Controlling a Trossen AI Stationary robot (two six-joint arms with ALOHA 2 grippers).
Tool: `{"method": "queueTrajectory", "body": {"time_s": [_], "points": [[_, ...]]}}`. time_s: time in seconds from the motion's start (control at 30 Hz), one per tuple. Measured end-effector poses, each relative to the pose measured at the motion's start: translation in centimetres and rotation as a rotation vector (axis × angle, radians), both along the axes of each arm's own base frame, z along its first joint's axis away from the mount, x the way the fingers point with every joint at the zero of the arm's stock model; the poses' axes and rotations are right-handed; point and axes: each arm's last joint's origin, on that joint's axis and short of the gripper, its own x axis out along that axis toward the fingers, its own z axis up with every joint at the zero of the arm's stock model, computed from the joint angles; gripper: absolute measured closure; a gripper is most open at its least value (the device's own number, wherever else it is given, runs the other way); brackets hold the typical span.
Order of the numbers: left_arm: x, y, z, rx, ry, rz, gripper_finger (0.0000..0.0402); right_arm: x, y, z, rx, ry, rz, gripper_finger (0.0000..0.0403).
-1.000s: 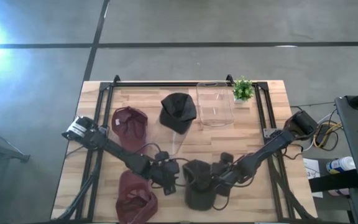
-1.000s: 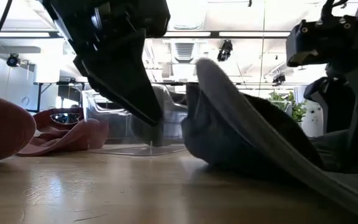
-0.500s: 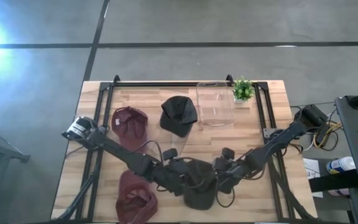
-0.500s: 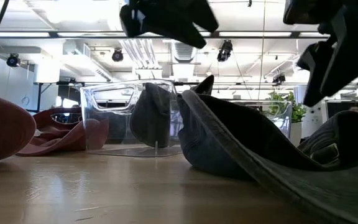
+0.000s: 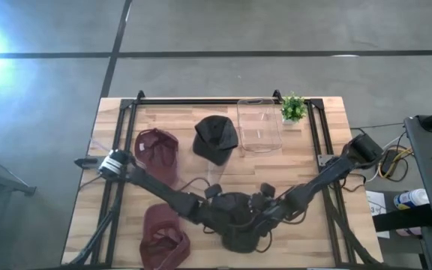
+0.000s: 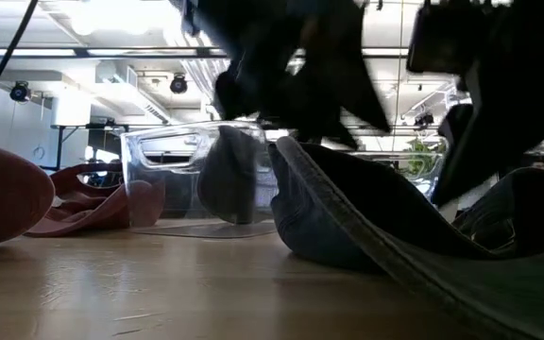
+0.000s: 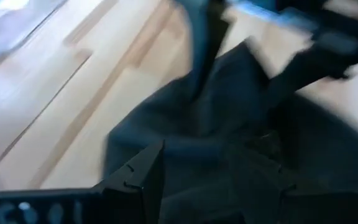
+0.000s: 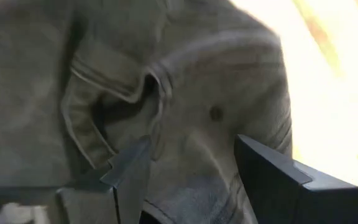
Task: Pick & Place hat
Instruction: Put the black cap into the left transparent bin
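with both arms over the dark hat [image 5: 240,225] at the desk's [image 5: 317,217] near edge, i see jaws apart.
left gripper [image 5: 227,216] and right gripper [image 5: 259,215] flank its crown, gripping nothing.

Both dark arms are converging over a dark grey fabric cap [image 5: 238,232] at the near edge of the wooden slatted table [image 5: 328,120]. The left gripper [image 5: 227,214] and right gripper [image 5: 265,212] are hovering around it. Two maroon caps [image 5: 156,148], a black cap [image 5: 214,138], a clear plastic bin [image 5: 259,124] and a small green plant [image 5: 293,108] are lying apart.
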Motion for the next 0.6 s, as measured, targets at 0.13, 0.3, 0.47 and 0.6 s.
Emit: {"method": "queueTrajectory", "body": {"time_s": [0.13, 0.3, 0.47, 0.6], "points": [[-0.9, -0.1, -0.8, 0.005, 0.134, 0.055, 0.0235, -0.7, 0.5, -1.2, 0.018, 0.056, -0.007, 0.0179], [-1.8, -1.2, -0.6, 0.002, 0.178, 0.046, 0.0235, -2.2, 1.3, -2.0, 0.032, 0.080, -0.011, 0.0179], [-2.1, -1.5, -0.6, 0.013, 0.193, 0.027, 0.0235, -3.1, 1.7, -2.0, 0.029, 0.094, 0.003, 0.0179], [-2.1, -1.5, -0.6, 0.011, 0.196, 0.029, 0.0235, -3.5, 1.5, -1.8, -0.003, 0.119, 0.007, 0.0179]]}}
